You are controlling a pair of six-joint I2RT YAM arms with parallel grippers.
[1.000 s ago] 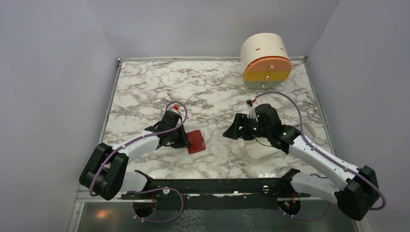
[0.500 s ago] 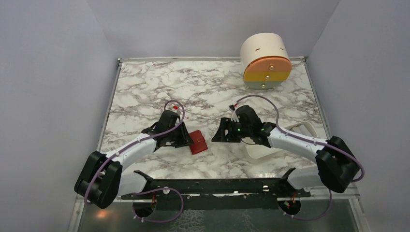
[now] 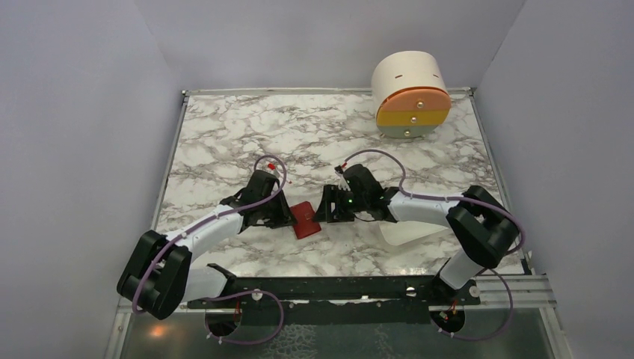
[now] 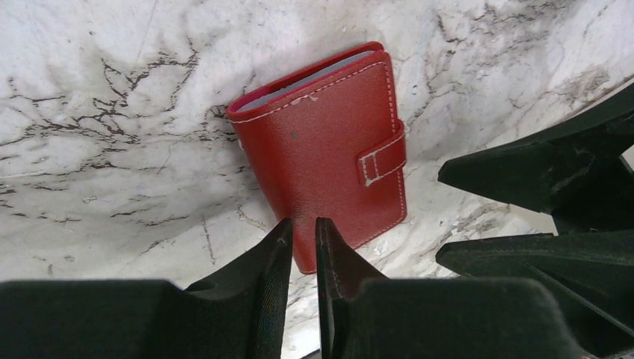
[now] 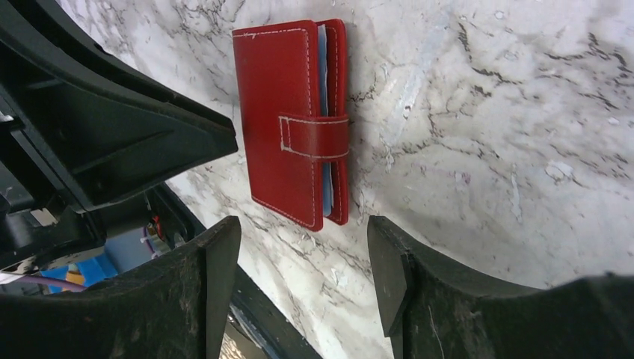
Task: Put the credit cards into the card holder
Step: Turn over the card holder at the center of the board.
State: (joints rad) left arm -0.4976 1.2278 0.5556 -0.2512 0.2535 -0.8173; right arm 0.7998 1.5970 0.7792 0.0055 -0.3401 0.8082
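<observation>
The card holder (image 3: 304, 219) lies flat and closed on the marble, red with its strap snapped across (image 4: 329, 157) (image 5: 288, 120). A blue credit card (image 5: 322, 52) shows only as a thin edge between its covers; other cards are hidden. My left gripper (image 3: 288, 218) sits at the holder's left edge. Its tips (image 4: 303, 228) hang over the near corner, a narrow slit apart with nothing between them. My right gripper (image 3: 327, 210) faces it from the holder's right side and stands part open and empty (image 5: 299, 224).
A white oblong tray (image 3: 410, 233) lies under the right forearm. A round cream drawer unit (image 3: 411, 93) stands at the back right. The right gripper's black fingers (image 4: 538, 179) fill the right of the left wrist view. The table's front rail (image 3: 336, 286) lies in front of the grippers.
My right gripper has swung left from over the tray to just beside the card holder. The left gripper has stayed at the holder's left edge.
</observation>
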